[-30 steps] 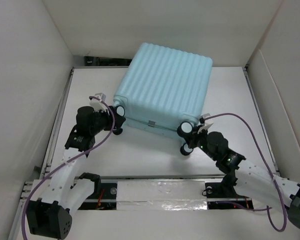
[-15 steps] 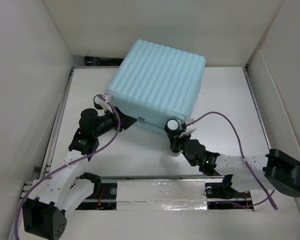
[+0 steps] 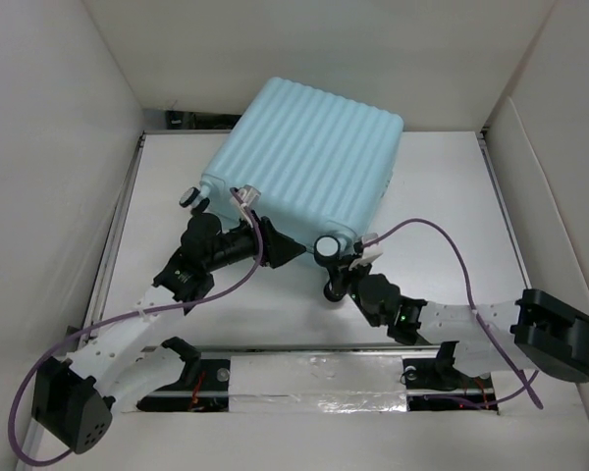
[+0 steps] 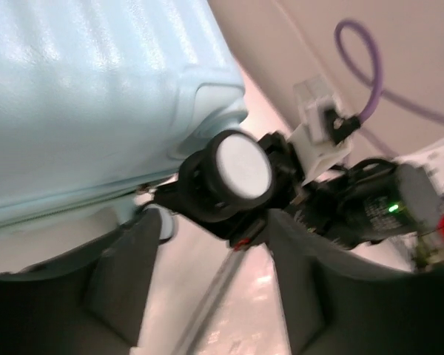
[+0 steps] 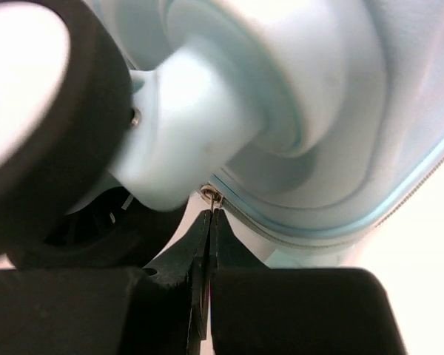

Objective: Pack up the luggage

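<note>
The luggage (image 3: 309, 147) is a pale aqua ribbed suitcase lying closed and skewed on the white table. My right gripper (image 3: 340, 280) sits under its near caster wheel (image 3: 326, 246). In the right wrist view the gripper (image 5: 209, 222) is shut on the small metal zipper pull (image 5: 212, 198), just below the wheel (image 5: 37, 111) and the shell (image 5: 340, 96). My left gripper (image 3: 280, 250) is open and empty at the suitcase's near edge, left of that wheel. In the left wrist view its fingers (image 4: 126, 274) flank the wheel (image 4: 242, 166) under the shell (image 4: 81, 96).
White walls (image 3: 59, 147) enclose the table on the left, back and right. Another caster wheel (image 3: 188, 198) juts from the suitcase's left corner. Purple cables (image 3: 442, 240) loop from both wrists. The right arm's wrist (image 4: 370, 203) shows close behind the wheel in the left wrist view.
The suitcase has swung and shifted left. My right gripper moved left along its near edge, under the wheel. My left gripper moved right along the same edge towards that wheel.
</note>
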Robot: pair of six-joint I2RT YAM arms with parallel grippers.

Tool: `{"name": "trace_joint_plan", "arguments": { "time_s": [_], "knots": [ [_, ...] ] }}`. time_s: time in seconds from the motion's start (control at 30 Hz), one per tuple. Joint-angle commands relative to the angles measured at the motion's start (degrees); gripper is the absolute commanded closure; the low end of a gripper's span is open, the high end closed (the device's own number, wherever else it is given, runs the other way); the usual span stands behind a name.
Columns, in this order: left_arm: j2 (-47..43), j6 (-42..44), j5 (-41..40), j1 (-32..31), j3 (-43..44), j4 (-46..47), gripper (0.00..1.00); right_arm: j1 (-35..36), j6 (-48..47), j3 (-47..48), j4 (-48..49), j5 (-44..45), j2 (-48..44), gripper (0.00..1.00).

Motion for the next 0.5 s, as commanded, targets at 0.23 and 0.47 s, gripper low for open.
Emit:
{"name": "trace_joint_plan", "arguments": {
  "time_s": [0.23,0.47],
  "knots": [
    [8.41,2.37,-11.60,-15.49,7.72,1.50,0.23,-1.14,9.10,-5.82,-6.83,-4.99,-11.44,0.47],
    [13.07,2.55,-14.89,-17.51,10.97,2.37,0.30,-1.14,7.25,-6.35,-9.39,-7.18,-16.21,0.39]
  ]
}}
